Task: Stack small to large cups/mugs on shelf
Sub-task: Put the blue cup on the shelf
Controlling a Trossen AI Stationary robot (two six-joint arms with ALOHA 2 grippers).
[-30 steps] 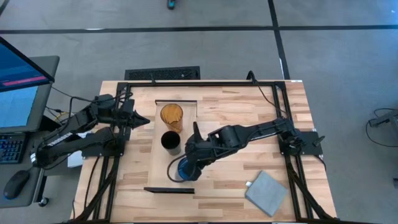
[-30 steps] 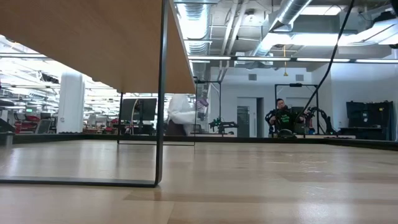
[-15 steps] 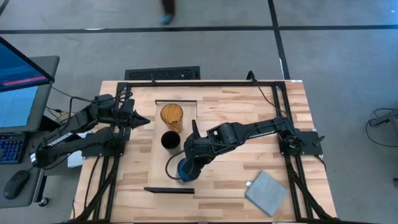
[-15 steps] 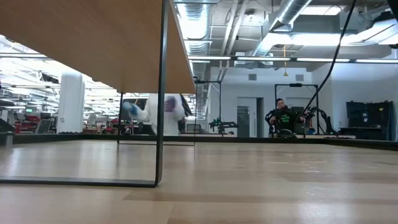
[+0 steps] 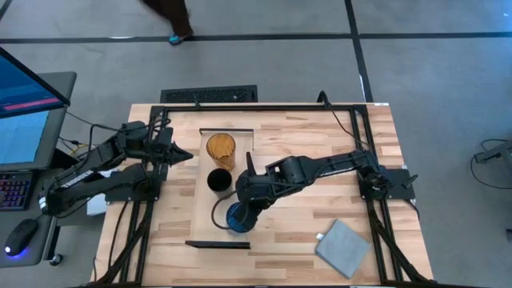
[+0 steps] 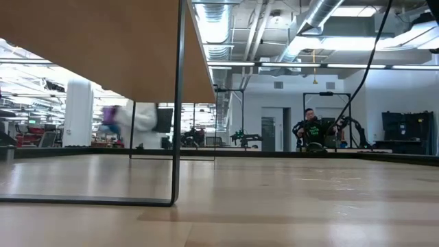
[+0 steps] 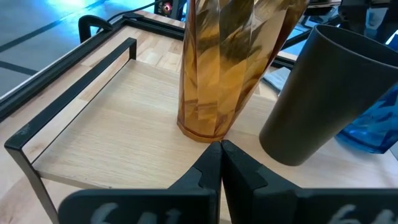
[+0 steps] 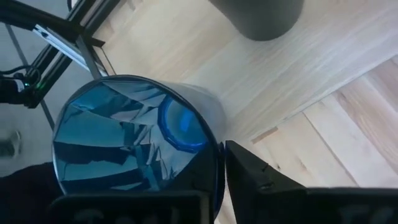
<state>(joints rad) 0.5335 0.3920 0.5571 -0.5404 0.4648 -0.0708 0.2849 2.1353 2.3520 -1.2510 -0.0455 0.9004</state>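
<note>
Both arms are dark, nearly black, built of chunky jointed links. The left arm [image 5: 104, 164] tapers to a pointed tip, and a thin dark cable loops near its base. The right arm [image 5: 320, 170] has rounded joint housings and a bulky wrist. In the left wrist view, the left gripper [image 7: 221, 163] shows two matte black wedge-shaped fingers.

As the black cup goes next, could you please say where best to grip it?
Probably by the rim wall, from above: the black cup stands upright, mouth open, between the amber cup and the blue cup, so one finger inside and one outside fits best.
</note>
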